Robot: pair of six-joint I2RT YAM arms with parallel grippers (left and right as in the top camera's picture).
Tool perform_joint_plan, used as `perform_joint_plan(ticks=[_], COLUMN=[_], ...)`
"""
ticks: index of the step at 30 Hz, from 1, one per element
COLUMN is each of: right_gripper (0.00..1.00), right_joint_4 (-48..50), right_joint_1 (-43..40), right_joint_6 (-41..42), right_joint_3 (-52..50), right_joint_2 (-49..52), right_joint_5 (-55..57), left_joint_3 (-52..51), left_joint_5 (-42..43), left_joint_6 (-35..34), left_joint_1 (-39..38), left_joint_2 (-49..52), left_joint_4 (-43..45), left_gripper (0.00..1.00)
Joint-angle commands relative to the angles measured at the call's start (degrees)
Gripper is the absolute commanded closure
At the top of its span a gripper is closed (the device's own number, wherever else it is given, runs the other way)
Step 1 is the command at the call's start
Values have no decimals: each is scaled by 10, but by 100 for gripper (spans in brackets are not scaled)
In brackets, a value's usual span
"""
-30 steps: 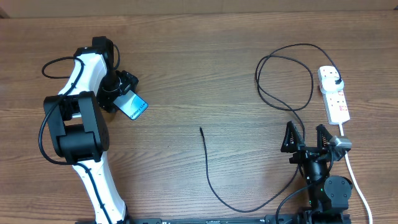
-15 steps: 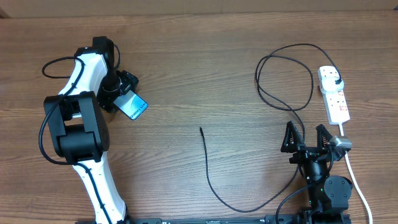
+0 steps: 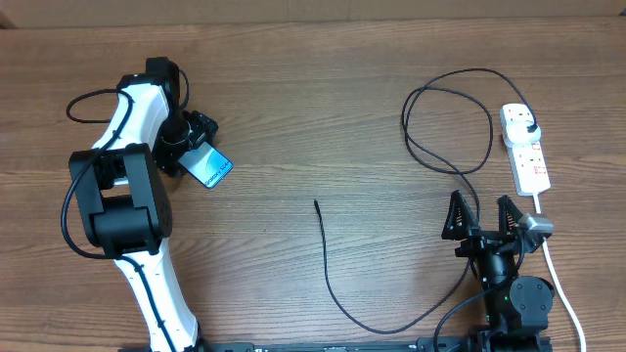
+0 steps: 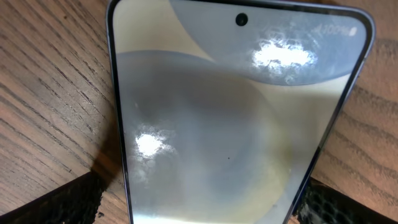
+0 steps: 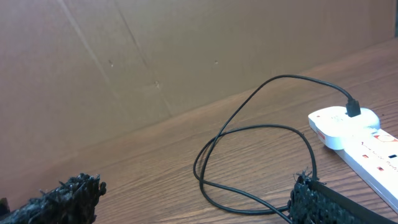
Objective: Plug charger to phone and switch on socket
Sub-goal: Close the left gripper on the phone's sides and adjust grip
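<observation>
Left wrist view is almost all phone (image 4: 230, 124). It lies flat on the table (image 4: 43, 74), screen up, with my pads (image 4: 62, 202) spread as wide as they go on either long edge. My left gripper (image 3: 193, 149) straddles it without clamping it, and I can't tell whether a pad already brushes the edge.

From overhead, the charger (image 3: 333, 284) trails across the middle of the table. Its connector tip (image 3: 315, 202) lies free, well apart from the phone, and its plug (image 5: 352, 109) is already seated in the end outlet of the socket (image 3: 528, 156) at the far right. My right gripper (image 3: 480, 213) sits near its base, just beside the socket cord — jaws fully apart, holding nothing.

The step in hand, as I judge it, is taking hold of the phone. To do it well I should close evenly on both long edges, square to the body, so it doesn't twist or skid on the wood. The front-camera end points away from me, so the port end sticks out clear of my gripper, toward the middle of the table — I need to leave that end reachable for the tip.
</observation>
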Motion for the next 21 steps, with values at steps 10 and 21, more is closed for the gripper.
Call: perform_joint_plan(ticks=[10,21], right_gripper=[0,0], right_joint_4=[3,3], right_joint_1=[3,3], right_joint_6=[-3,-3], right_joint_3=[-6,-6], right_joint_2=[-4,-4], right_joint_5=[8,8], left_joint_3=[-33,-33], left_joint_5=[-7,-5], left_joint_6=[0,-4], left_joint_1=[-13,-14], left_joint_2=[43,43], left_joint_4=[-2,-1], left_gripper=[7,16])
